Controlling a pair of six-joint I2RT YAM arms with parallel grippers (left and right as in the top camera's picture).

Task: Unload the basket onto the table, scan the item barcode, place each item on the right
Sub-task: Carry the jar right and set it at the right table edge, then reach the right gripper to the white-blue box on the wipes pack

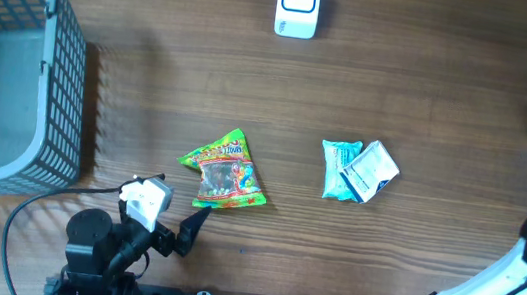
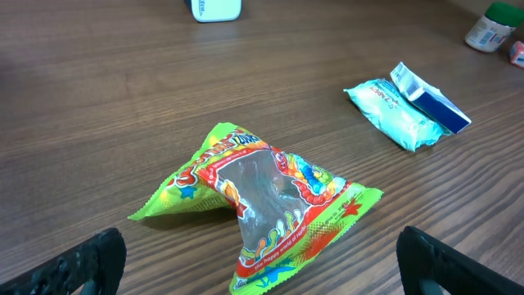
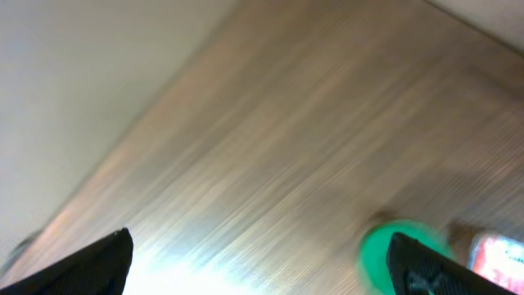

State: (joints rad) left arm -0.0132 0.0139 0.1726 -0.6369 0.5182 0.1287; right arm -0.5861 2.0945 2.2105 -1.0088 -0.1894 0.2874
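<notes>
Fingers (image 2: 82, 266) of the left hand (image 2: 262, 277) stand wide apart, holding nothing. Directly ahead, just beyond them, the green candy bag (image 2: 266, 201) lies flat on the surface (image 2: 123, 98), slanting across the gap. The right hand (image 3: 262, 262), equally wide and empty, is well off to the right, so the left is nearer.

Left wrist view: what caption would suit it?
Open left gripper facing a green candy bag, pale blue packet beyond on wooden table.

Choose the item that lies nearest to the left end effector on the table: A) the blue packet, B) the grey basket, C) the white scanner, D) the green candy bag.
D: in the overhead view the green candy bag lies just ahead of the open left end effector; the others are farther away.
</notes>
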